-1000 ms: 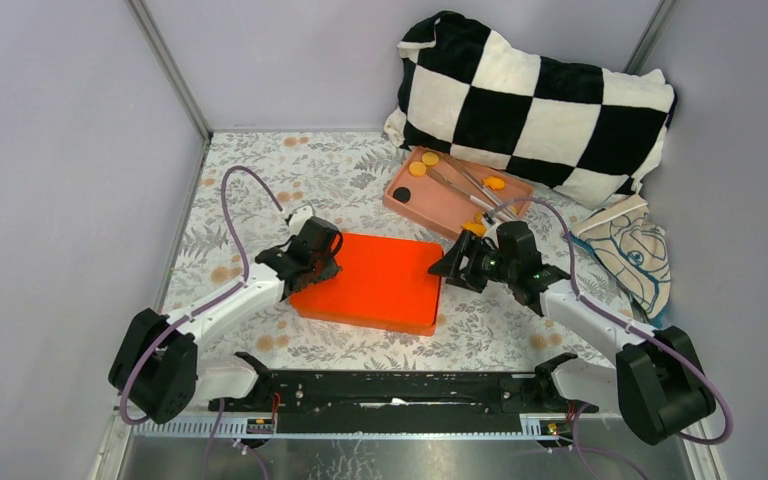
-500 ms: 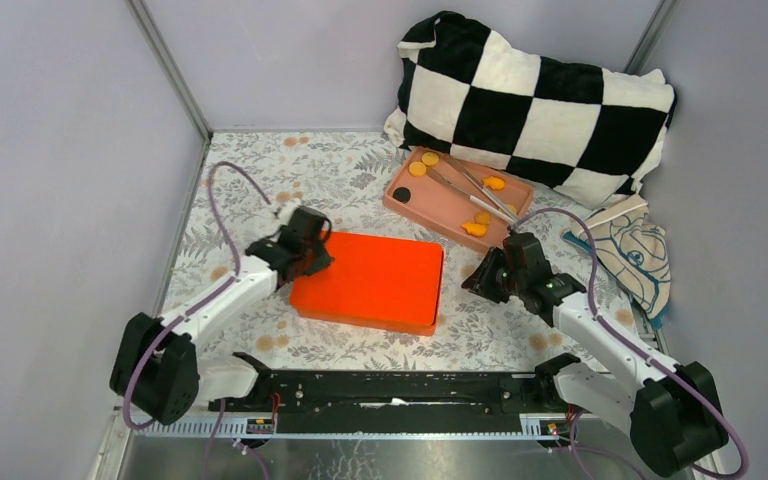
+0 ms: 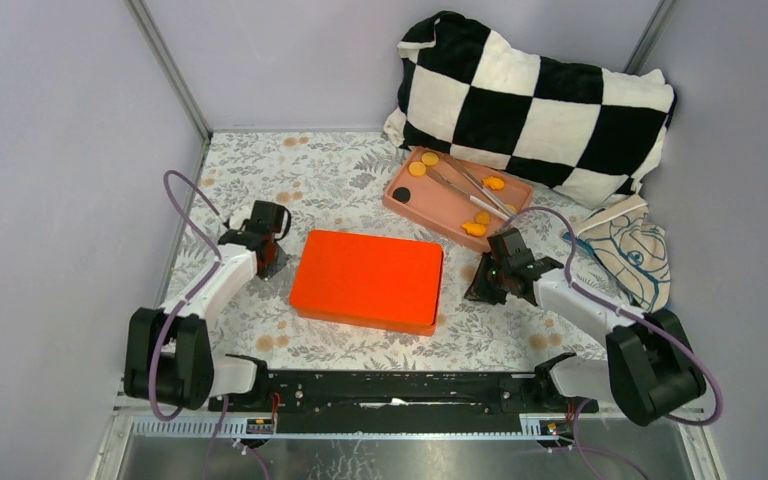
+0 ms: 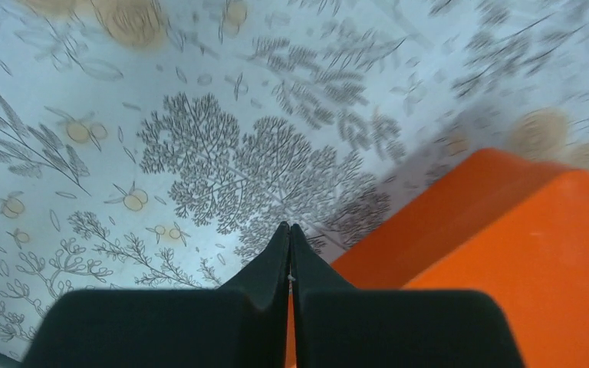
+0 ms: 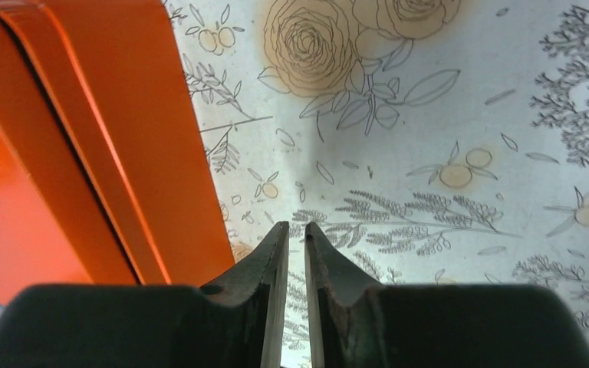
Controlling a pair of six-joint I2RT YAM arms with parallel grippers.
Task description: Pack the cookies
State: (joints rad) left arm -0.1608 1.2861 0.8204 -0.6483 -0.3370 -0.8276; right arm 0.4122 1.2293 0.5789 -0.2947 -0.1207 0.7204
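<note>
The cookies lie in a pink tray (image 3: 442,207) at the back right: golden discs (image 3: 418,169), one black disc (image 3: 401,194) and irregular orange pieces (image 3: 494,183). A closed orange box (image 3: 367,280) sits mid-table. My left gripper (image 3: 273,263) is shut and empty, low over the cloth just off the box's left edge (image 4: 506,245), with its tips (image 4: 290,228) pressed together. My right gripper (image 3: 477,292) hovers by the box's right side (image 5: 84,153). Only a narrow slit remains between its fingers (image 5: 297,226), with nothing in it.
Metal tongs (image 3: 460,188) lie across the pink tray. A black-and-white checked pillow (image 3: 535,100) fills the back right corner. A printed cloth bag (image 3: 632,252) lies at the right edge. Grey walls enclose the floral-clothed table (image 3: 340,175).
Both grippers have drawn back from the orange box, the left one to the left and the right one to the right. The right jaws have closed from wide to a narrow slit.
</note>
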